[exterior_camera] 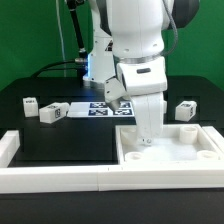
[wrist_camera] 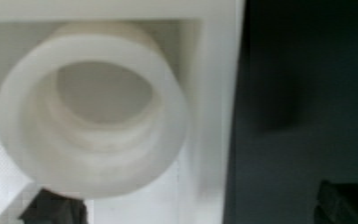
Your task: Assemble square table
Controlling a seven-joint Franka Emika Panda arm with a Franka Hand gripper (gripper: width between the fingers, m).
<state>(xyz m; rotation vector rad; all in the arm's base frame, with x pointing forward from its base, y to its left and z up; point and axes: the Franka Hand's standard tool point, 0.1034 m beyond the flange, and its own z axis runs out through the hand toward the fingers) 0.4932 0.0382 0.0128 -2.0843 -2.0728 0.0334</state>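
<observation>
The square table's white slab (exterior_camera: 190, 145) lies at the exterior view's right front, its raised round corner sockets facing up. My gripper (exterior_camera: 147, 138) reaches straight down onto the slab's back edge, left of its middle. In the wrist view a corner socket (wrist_camera: 91, 110) fills the frame as a white ring. The slab's edge (wrist_camera: 215, 120) runs beside it against the black table. The gripper (wrist_camera: 197, 205) is open. One dark finger (wrist_camera: 51, 206) is over the slab and the other is over the table. Three white block legs (exterior_camera: 30, 104) (exterior_camera: 50, 113) (exterior_camera: 185, 110) stand loose behind. A fourth leg peeks out from behind my gripper.
The marker board (exterior_camera: 95, 108) lies flat behind the arm. A long low white border wall (exterior_camera: 60, 178) runs along the front and turns up the exterior view's left side (exterior_camera: 10, 145). The robot's base stands at the back centre.
</observation>
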